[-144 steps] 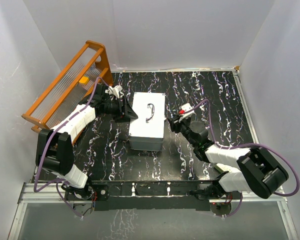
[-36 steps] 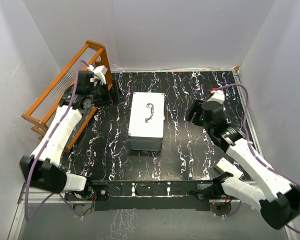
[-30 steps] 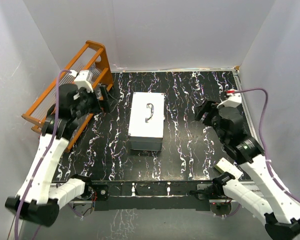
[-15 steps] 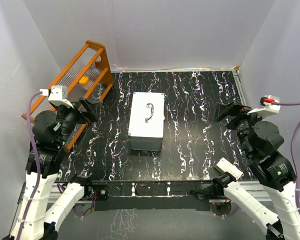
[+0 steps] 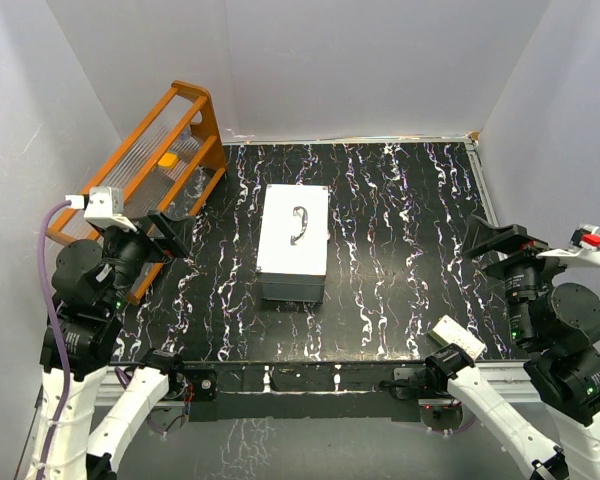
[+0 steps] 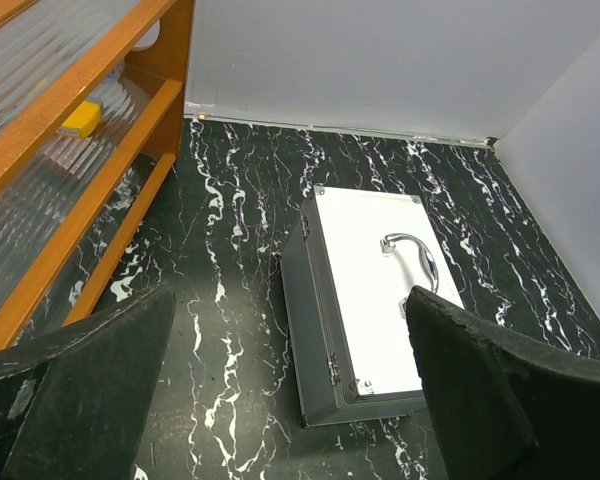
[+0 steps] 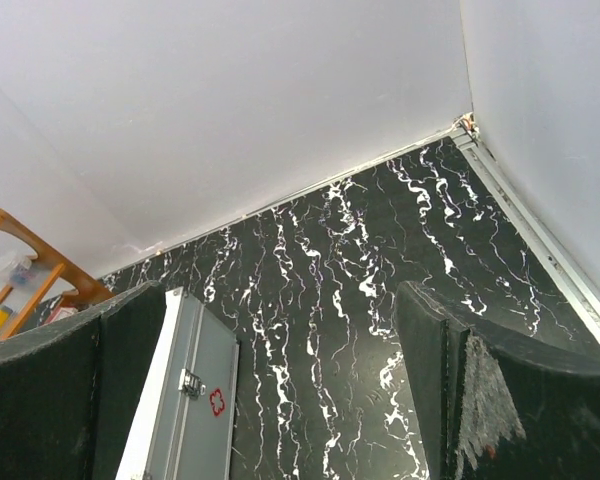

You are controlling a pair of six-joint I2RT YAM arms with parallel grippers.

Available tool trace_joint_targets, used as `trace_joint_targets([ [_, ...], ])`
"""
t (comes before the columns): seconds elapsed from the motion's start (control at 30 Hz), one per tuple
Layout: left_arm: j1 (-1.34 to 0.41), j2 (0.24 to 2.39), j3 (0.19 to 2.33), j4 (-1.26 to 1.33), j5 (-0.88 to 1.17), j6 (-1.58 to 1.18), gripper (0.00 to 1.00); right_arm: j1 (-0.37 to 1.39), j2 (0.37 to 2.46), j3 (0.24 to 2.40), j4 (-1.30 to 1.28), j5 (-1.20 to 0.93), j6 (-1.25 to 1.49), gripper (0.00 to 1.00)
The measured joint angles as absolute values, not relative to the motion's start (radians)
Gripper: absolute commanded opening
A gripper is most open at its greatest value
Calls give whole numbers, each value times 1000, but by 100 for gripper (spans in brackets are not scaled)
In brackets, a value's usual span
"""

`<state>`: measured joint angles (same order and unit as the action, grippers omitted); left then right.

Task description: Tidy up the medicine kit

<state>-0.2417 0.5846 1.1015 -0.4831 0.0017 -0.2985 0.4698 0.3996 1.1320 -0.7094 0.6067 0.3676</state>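
Medicine kit [image 5: 294, 243] lies flat on the black white-veined table [image 5: 410, 190], about mid-table. Lid down. Silver curved handle [image 5: 301, 222] on top of the lid, toward the kit's far half. Nothing rests on the kit and nothing touches it.

Left gripper [image 5: 166, 232]: left of the kit, well apart from it, held up off the table. Jaws spread wide, nothing between them. In the left wrist view the two dark fingers sit at the bottom corners, with the kit in plain sight between them.

Right gripper [image 5: 500, 242]: right of the kit, well apart, also raised. Jaws released and wide, holding nothing. The right wrist view catches only the kit's far-right part, showing a metal latch [image 7: 190, 382] and a small red cross mark [image 7: 217, 402] on its side wall.

Orange wooden rack [image 5: 185, 125] with ribbed clear shelves stands left of the kit and farther back, leaning at the left wall. A small yellow item [image 5: 166, 159] sits on one shelf; cannot tell what it is.
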Motion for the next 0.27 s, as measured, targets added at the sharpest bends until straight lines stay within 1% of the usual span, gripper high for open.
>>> trace_joint_targets([
  [0.27,-242,581,1102,-496,-12,-299,99,470,398,1132,-709,618,367,98],
])
